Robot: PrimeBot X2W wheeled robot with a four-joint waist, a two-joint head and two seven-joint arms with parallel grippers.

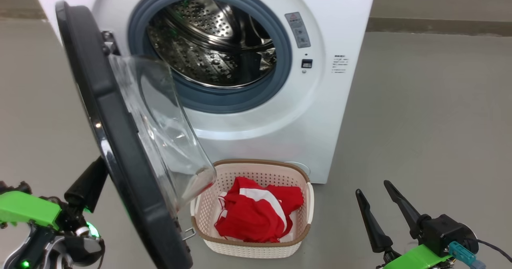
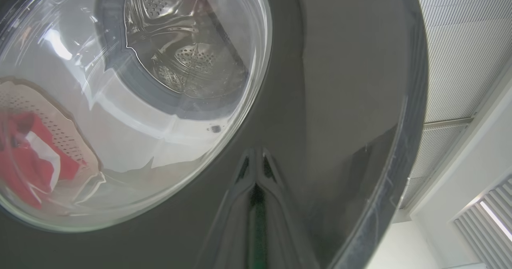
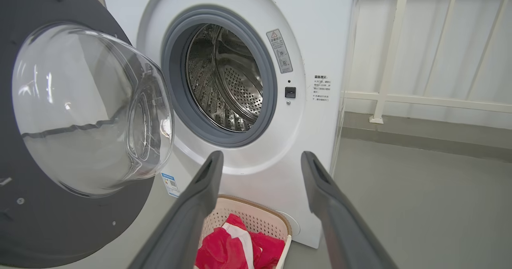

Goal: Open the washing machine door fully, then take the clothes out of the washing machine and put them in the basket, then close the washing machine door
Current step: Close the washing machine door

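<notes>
door (image 1: pixel 120 141): open, swung out left
drum (image 1: pixel 212 41): empty
clothes (image 1: pixel 256 215): red, heaped in basket (image 1: pixel 296 237) below machine (image 1: pixel 336 101)

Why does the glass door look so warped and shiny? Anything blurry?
Left wrist view: the curved glass of the washing machine door smears the clothes and basket behind it, and the left end effector is a dark blur. Right wrist view: glare streaks the glass; the right end effector looks soft, the washing machine sharp. Head view: evenly lit, crisp.

Grey floor (image 1: pixel 420 121) w/ washing machine (image 1: pixel 320 101) & basket (image 1: pixel 248 251) just in front.
</notes>
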